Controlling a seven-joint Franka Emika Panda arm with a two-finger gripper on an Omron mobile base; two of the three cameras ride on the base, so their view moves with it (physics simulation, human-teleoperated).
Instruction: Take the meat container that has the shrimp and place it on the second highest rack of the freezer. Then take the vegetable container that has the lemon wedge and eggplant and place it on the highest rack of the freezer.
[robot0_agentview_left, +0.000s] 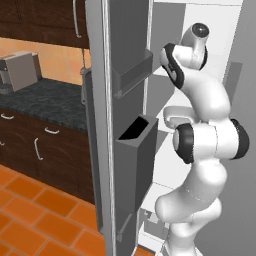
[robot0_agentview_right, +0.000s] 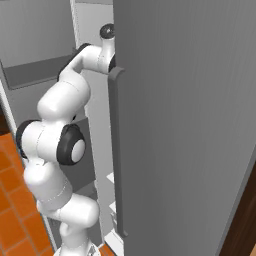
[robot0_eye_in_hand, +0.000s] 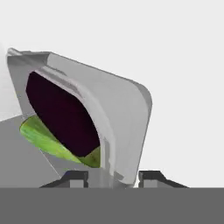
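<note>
We are seeing our gripper (robot0_eye_in_hand: 110, 176), jaws parted and straddling without clamping the rim of the shallow light-grey rectangular vegetable container (robot0_eye_in_hand: 124, 113), which is stretching away up and to the left.

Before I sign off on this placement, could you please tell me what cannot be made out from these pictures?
- The gripper: hand view cuts off all but its tips, either side of the shallow light-grey vegetable tray; grip or release unclear.
- Which rack: left base view, the white arm blocks the grey freezer's shelves; right base view, its open grey door does.
- The dark purple eggplant and yellow-green lemon wedge: partly hidden by the tray's wall.
</note>
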